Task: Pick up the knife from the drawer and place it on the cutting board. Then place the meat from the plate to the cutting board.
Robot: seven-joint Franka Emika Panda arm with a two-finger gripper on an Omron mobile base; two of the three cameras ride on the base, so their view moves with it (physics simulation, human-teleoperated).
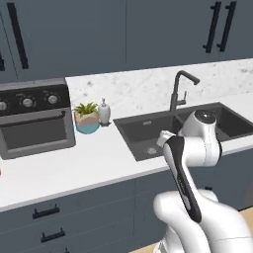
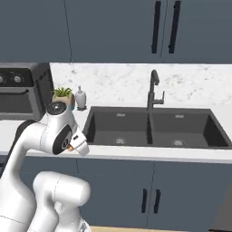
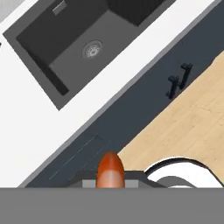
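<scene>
The white robot arm is folded up in front of the dark sink [image 1: 183, 129]. Its elbow sticks up high, just in front of the sink's near edge, and the hand end bends back down toward the floor. In the right base view the hand hangs low in front of the white counter [image 2: 136, 153], to the left of the sink, and a bit of orange-brown peeks out by the white wrist. That is the meat [image 3: 110, 169]. In the hand view the meat is a small rounded orange-brown lump sitting right at the bottom, where the claw's tips come up. The gripper [image 3: 111, 180] is squeezed together on the meat, holding it. The hand looks straight down, so below it you can see the left bowl of the sink with its round drain [image 3: 92, 49], the white counter edge, the dark blue-grey cabinet fronts [image 3: 144, 103] under the sink with two black handles, and the light wood floor [image 3: 188, 127]. The meat hangs over the cabinet fronts, just in front of the sink and not over the counter. Behind the sink stands a black tap [image 1: 179, 89]. To the left of the sink sit a small green plant in a pot [image 1: 87, 118], a little white soap bottle [image 1: 104, 112] and a dark toaster oven [image 1: 33, 118].
</scene>
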